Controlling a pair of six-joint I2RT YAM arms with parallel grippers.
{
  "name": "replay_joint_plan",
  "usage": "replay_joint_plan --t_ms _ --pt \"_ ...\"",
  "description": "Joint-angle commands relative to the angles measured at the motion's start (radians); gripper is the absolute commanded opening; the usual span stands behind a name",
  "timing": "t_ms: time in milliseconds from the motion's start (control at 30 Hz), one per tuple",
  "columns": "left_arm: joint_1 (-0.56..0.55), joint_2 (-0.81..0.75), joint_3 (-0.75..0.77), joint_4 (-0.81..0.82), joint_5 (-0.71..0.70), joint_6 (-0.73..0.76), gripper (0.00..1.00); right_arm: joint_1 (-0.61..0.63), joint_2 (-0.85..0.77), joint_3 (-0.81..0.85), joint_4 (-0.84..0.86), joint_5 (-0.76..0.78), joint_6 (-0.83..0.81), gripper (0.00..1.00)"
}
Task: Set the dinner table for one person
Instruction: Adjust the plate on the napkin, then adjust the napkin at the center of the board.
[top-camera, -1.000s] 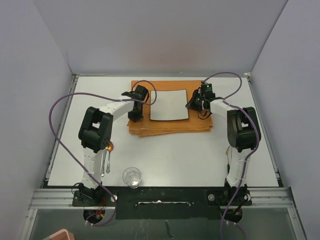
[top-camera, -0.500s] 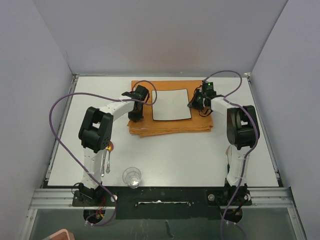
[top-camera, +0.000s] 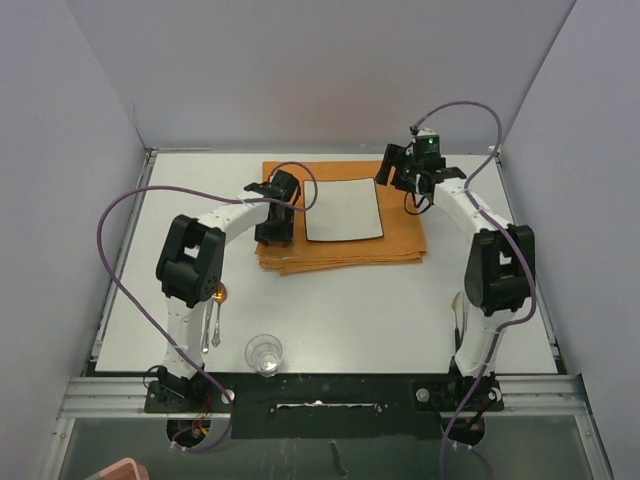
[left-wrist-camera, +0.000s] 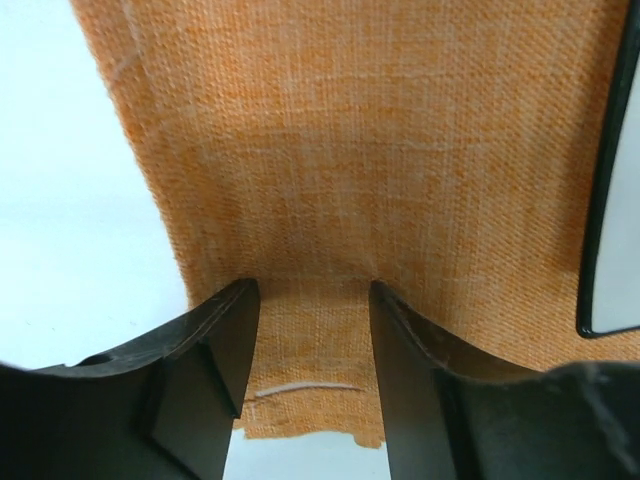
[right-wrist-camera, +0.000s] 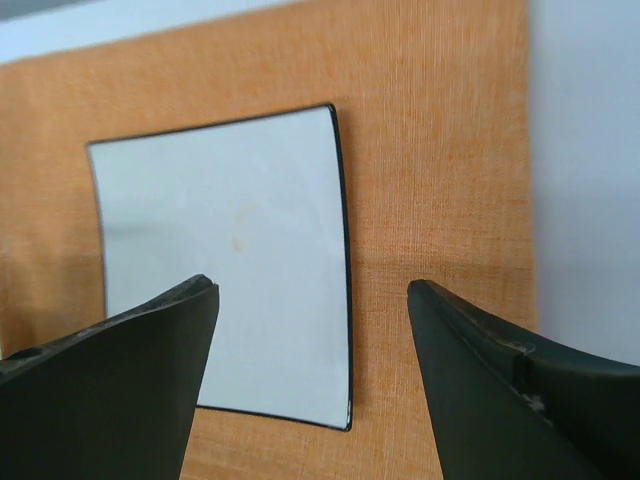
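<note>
The left gripper (left-wrist-camera: 312, 290) stands released, jaws apart, tips low on the orange cloth (left-wrist-camera: 380, 150); the right gripper (right-wrist-camera: 312, 295) hangs released above the cloth just right of the white plate (right-wrist-camera: 230, 260); the desk (top-camera: 340, 310) lies beneath both; recommend lifting the left straight up, lest the weave snag.

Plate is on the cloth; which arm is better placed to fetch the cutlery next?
Left, probably: the cutlery lies near-left, on the left end effector's side, while the right end effector is over the cloth's far right corner.
</note>
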Motion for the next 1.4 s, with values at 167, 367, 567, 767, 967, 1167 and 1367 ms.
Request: replay_joint_plan --t_ms 167,367,567,767,967,1167,1367 --pt "-0.014 -0.385 -0.051 0.122 0.01 0.012 0.22 0.05 -0.364 -0.179 0.038 0.201 -0.136 0.0" --pt "0.001 -0.536 -0.135 0.26 0.145 0.075 0.0 0.054 -0.3 -0.211 -0.065 0.225 -0.192 0.0" --pt "0.001 -0.615 -0.149 0.246 0.221 0.137 0.32 0.058 -0.206 -0.193 -0.162 0.264 -0.161 0.0" --pt "0.003 -0.704 -0.249 0.241 0.195 0.114 0.5 0.069 -0.135 -0.168 -0.204 0.278 -0.156 0.0" --pt "0.005 -0.731 -0.249 0.227 0.176 0.101 0.53 0.07 -0.059 -0.173 -0.242 0.287 -0.146 0.0" --pt "0.005 -0.749 -0.249 0.217 0.166 0.101 0.53 0.091 -0.011 -0.23 -0.259 0.28 -0.109 0.0" --pt "0.007 -0.771 -0.249 0.211 0.157 0.104 0.53 0.105 -0.066 -0.335 -0.234 0.289 -0.092 0.0"
